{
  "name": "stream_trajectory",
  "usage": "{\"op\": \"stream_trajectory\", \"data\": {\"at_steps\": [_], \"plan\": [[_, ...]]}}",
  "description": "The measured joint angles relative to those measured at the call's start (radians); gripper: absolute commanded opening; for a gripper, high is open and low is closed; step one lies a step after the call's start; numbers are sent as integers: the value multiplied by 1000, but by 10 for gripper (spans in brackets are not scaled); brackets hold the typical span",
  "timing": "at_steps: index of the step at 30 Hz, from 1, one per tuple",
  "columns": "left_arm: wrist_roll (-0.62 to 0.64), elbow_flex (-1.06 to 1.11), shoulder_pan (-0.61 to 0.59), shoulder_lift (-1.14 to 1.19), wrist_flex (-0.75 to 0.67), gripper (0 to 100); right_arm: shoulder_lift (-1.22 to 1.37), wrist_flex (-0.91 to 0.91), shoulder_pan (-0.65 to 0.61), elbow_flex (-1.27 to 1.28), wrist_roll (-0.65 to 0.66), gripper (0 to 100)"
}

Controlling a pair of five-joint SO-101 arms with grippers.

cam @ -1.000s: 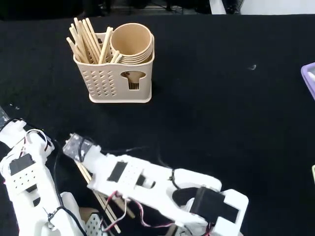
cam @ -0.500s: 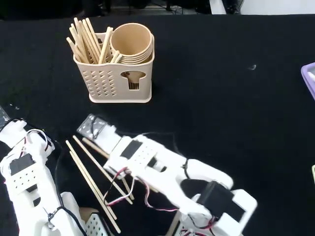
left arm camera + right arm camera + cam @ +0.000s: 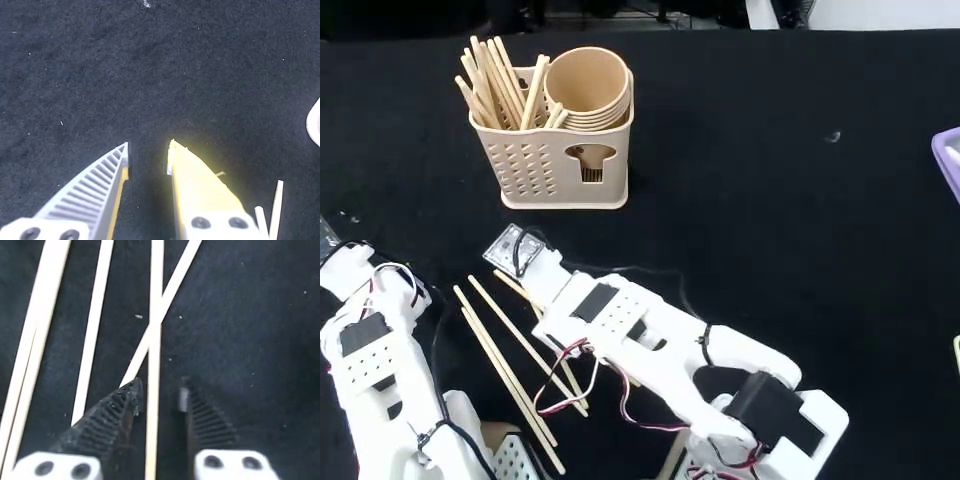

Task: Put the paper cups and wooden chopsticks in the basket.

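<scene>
A beige basket stands at the back left of the black table, with a stack of paper cups and several wooden chopsticks upright in it. Several loose chopsticks lie on the table near the front left, partly under the right arm. My right gripper is open just above the table, with one loose chopstick running between its fingers and another crossing it. My left gripper is open over bare table, with chopstick ends beside it. The left arm stays at the front left.
A purple object sits at the table's right edge. The black cloth stretches right of the basket. The two arms are close together at the front left, with the right arm's loose wires hanging over the chopsticks.
The right arm has swung away from the front edge towards the basket and rightward, uncovering the loose chopsticks. Most of that happened early; the left arm stayed still.
</scene>
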Motion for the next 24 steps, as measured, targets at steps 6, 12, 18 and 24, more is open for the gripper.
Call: {"op": "stream_trajectory", "data": {"at_steps": [6,12,18,24], "plan": [[0,0,0,0,0,134,0,-49,-41,0,-68,163],[0,0,0,0,0,134,2,-69,-43,3,-75,246],[0,0,0,0,0,134,137,-52,-44,-63,-78,234],[0,0,0,0,0,134,249,97,-34,-232,-78,10]]}}
